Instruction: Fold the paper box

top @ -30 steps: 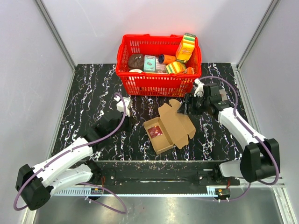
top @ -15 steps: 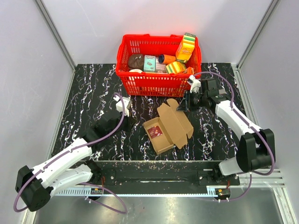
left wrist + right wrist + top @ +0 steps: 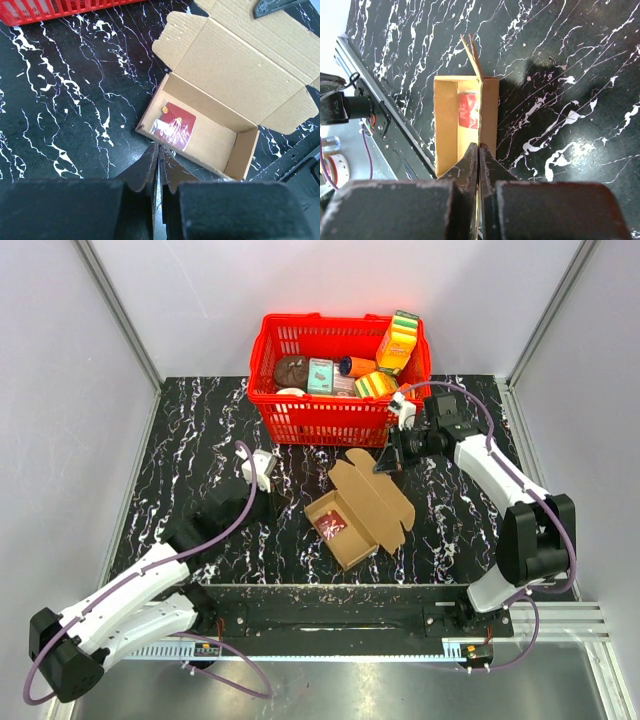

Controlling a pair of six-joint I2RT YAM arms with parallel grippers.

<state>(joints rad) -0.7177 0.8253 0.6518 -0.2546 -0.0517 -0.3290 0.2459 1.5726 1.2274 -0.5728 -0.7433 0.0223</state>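
Note:
The paper box [image 3: 352,540] lies open at mid-table, a brown cardboard tray with its lid [image 3: 378,498] swung back to the right. A small red packet [image 3: 330,527] lies inside. My right gripper [image 3: 388,462] is at the lid's far edge and shut on it; in the right wrist view the lid [image 3: 481,107] runs edge-on from between the fingertips of the right gripper [image 3: 479,147]. My left gripper [image 3: 272,498] hovers left of the box, shut and empty. In the left wrist view the left gripper [image 3: 159,150] points at the tray's near wall [image 3: 200,162], just short of the packet [image 3: 172,126].
A red basket [image 3: 330,422] filled with colourful packages stands at the back, just behind the lid and the right gripper; its wall [image 3: 50,7] shows in the left wrist view. The table's metal front rail [image 3: 375,115] runs close to the box.
The right gripper has closed from wide open onto the lid's far edge while shifting left and toward the basket. The left arm has drawn slightly away to the left, still shut.

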